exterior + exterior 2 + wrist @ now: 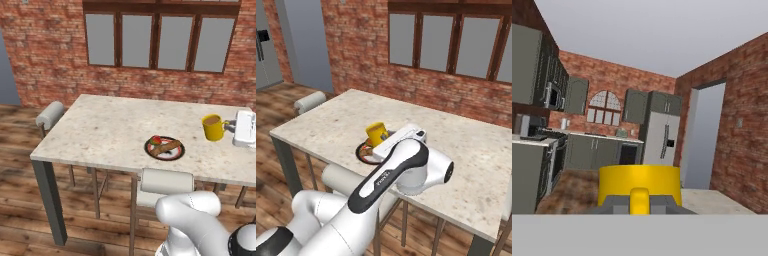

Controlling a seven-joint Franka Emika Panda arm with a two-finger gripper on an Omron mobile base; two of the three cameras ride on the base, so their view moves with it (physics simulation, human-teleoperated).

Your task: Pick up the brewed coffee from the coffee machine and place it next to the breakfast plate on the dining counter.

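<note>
Left base view: the claw [231, 126] is pressed together on the side handle of the small yellow mug of brown coffee [213, 127]. Mug stands upright above the beige speckled stone desk [100, 130], handle toward the claw, rightward and slightly farther back than the round dark-rimmed breakfast plate [164, 148], near but apart.

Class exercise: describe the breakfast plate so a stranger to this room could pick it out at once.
Start at the dining counter, the large speckled stone table below the brick wall's window. Near its front edge, above a pale chair back, lies the breakfast plate. It is round, flat and dark-rimmed with brown strips and red-green food, unlike the tall yellow mug nearby.
</note>
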